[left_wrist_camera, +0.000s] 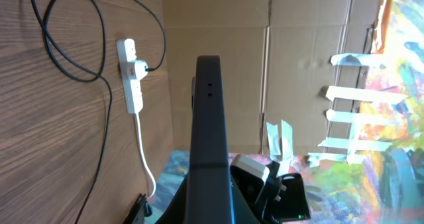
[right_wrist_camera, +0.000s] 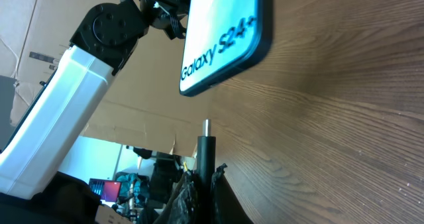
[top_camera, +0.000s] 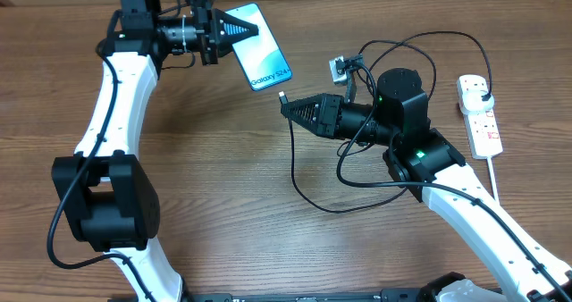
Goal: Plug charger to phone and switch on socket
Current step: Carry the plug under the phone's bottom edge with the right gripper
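Our left fingers (top_camera: 223,31) clamp the phone (top_camera: 262,52) at one end; our right fingers (top_camera: 304,111) pinch the charger (top_camera: 294,163) by its tip, near the phone's other end.

Wood-grain table (top_camera: 223,159) — cardboard backdrop (left_wrist_camera: 298,65)
Brown panels stand at the table's far edge, white tape strips (left_wrist_camera: 361,93) stuck across them.
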Robot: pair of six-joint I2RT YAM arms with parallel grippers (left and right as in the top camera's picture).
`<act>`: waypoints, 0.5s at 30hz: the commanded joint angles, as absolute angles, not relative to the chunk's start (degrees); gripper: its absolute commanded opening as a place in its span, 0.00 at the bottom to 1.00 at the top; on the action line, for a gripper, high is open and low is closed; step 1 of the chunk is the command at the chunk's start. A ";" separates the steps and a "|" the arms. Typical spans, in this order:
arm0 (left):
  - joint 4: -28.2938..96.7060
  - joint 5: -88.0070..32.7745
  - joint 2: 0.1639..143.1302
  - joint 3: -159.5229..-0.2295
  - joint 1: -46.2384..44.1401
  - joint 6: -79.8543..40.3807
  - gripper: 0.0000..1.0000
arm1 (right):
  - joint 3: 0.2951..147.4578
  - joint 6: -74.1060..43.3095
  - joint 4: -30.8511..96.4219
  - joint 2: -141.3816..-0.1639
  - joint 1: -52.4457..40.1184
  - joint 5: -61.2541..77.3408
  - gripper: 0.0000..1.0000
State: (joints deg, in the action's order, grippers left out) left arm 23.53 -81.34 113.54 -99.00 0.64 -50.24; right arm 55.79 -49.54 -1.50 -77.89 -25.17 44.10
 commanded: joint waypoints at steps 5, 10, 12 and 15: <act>21.45 -81.01 113.51 -99.15 -0.82 -51.79 0.04 | 55.48 -49.74 -1.91 -77.80 -25.45 43.75 0.04; 20.25 -81.62 113.51 -99.15 -1.32 -52.34 0.04 | 55.48 -49.74 -1.91 -77.80 -25.45 43.72 0.04; 20.25 -82.32 113.51 -99.15 -1.48 -52.31 0.04 | 55.48 -49.74 -1.91 -77.80 -25.45 43.72 0.04; 20.25 -82.96 113.51 -99.15 -1.67 -52.31 0.04 | 55.48 -49.74 -1.93 -77.80 -25.45 43.72 0.04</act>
